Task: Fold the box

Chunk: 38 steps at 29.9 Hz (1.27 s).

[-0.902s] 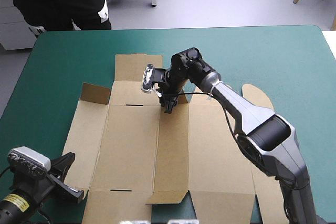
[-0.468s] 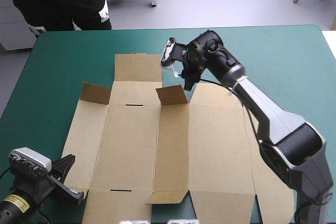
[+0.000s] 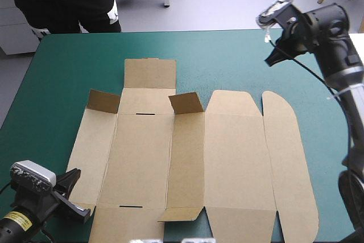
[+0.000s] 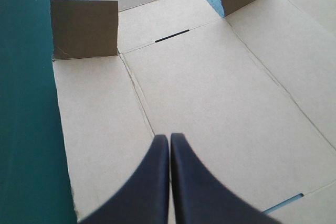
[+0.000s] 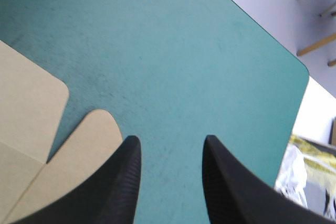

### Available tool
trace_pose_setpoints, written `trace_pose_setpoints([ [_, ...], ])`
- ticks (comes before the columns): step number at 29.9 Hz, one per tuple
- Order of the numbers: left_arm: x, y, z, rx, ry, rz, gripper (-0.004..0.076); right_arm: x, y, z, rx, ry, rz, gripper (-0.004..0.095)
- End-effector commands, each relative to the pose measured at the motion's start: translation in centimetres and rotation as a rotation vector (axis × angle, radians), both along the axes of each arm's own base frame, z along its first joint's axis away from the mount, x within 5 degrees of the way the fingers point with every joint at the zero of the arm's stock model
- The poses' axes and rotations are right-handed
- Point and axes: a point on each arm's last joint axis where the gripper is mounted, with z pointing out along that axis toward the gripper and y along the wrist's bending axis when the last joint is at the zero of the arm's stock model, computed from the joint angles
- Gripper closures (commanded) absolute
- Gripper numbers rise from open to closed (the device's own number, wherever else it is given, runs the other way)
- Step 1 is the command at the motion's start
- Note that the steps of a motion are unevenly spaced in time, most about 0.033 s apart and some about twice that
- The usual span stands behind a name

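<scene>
The brown box (image 3: pixel 187 157) lies spread flat on the teal-green cover, and two small flaps stand up along its far side: the left flap (image 3: pixel 104 101) and the middle flap (image 3: pixel 186 102). A near flap (image 3: pixel 181 213) is slightly lifted. My left gripper (image 3: pixel 79 208) is shut at the box's near left corner. In the left wrist view the left gripper (image 4: pixel 169 139) points over the box panel (image 4: pixel 210 93) toward the raised flaps (image 4: pixel 84 29). My right gripper (image 3: pixel 271 60) hangs raised and open beyond the box's far right. The right gripper (image 5: pixel 169 145) is over bare cover, beside the rounded lid tabs (image 5: pixel 84 145).
The box's rounded tabs (image 3: pixel 287 112) reach toward the table's far edge. A wide band of teal-green cover (image 3: pixel 227 55) lies between the box and the far edge. The table's far right corner (image 5: pixel 300 72) lies ahead of the right gripper.
My right gripper left the middle flap, which now stands raised, then rose and swung away to the far right. The left arm has not moved.
</scene>
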Motion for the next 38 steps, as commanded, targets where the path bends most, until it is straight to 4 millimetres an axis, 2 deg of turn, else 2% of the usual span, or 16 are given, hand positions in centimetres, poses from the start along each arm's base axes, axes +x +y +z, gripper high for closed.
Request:
trace_pose_setpoints([
  [1, 0.2, -0.1, 1.5, -0.034, -0.076, 0.001, 0.0734, -3.7, -3.7, 2.8, 0.009, -0.110, -0.100, 0.0650],
  [7, 0.2, -0.1, 1.5, -0.032, -0.076, 0.001, 0.0734, -9.2, -8.5, 1.6, 0.048, -0.086, -0.312, 0.0904],
  [12, 0.2, -0.1, 1.5, -0.032, -0.076, 0.001, 0.0734, -14.0, -10.1, 1.1, 0.056, -0.123, -0.409, 0.0926],
  [17, 0.2, -0.1, 1.5, -0.032, -0.076, 0.001, 0.0734, -19.1, -9.9, 0.2, 0.085, -0.189, -0.478, 0.0927],
  [22, 0.2, -0.1, 1.5, -0.032, -0.076, 0.001, 0.0734, -22.5, -9.2, -2.9, 0.182, -0.138, -0.542, 0.0927],
  [25, 0.2, -0.1, 1.5, -0.032, -0.076, 0.001, 0.0734, -24.3, -8.3, -5.0, 0.262, -0.106, -0.520, 0.0927],
  [30, 0.2, -0.1, 1.5, -0.041, -0.072, 0.006, 0.0734, -26.5, -6.7, -8.4, 0.402, -0.076, -0.466, 0.0927],
  [38, 0.2, 0.0, 1.5, -0.039, -0.075, 0.008, 0.0734, -28.2, -5.6, -12.3, 0.510, -0.140, -0.409, 0.0927],
])
